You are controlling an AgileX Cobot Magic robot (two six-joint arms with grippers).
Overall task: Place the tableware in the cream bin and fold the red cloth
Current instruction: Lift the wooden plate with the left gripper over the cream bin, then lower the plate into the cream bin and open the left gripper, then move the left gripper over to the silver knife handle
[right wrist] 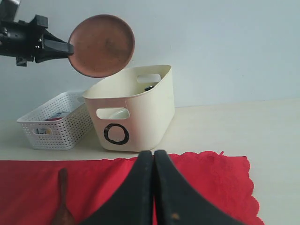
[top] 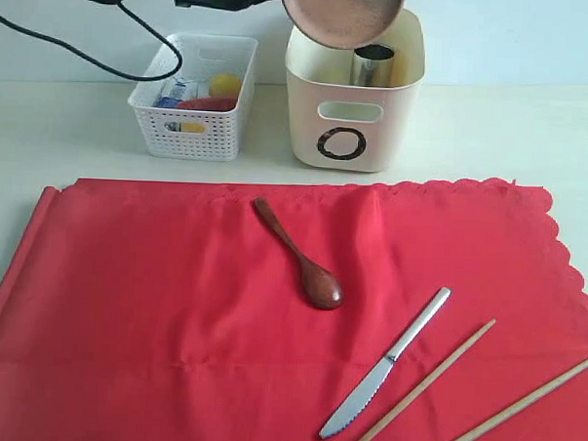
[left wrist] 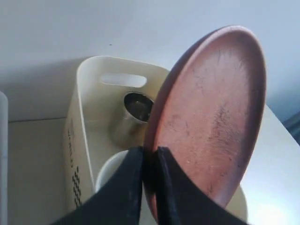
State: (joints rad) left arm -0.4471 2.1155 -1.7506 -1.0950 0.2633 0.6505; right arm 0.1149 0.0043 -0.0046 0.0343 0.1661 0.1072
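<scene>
A plain wall [top: 517, 40] runs across the back, pale blue-grey and matt. It meets the table [top: 493, 132] in a straight seam that lies level in the exterior view. The table top is smooth and cream-white, unpatterned, and a little warmer in tone than the wall. The light is soft and even, throwing only faint, blurred shadows on the table top near the seam. In the left wrist view the wall looks greyer, with a broad dim band just over the seam and one tiny dark speck. Past the table's edge there sits a dark blue-grey patch, too blurred to identify.
</scene>
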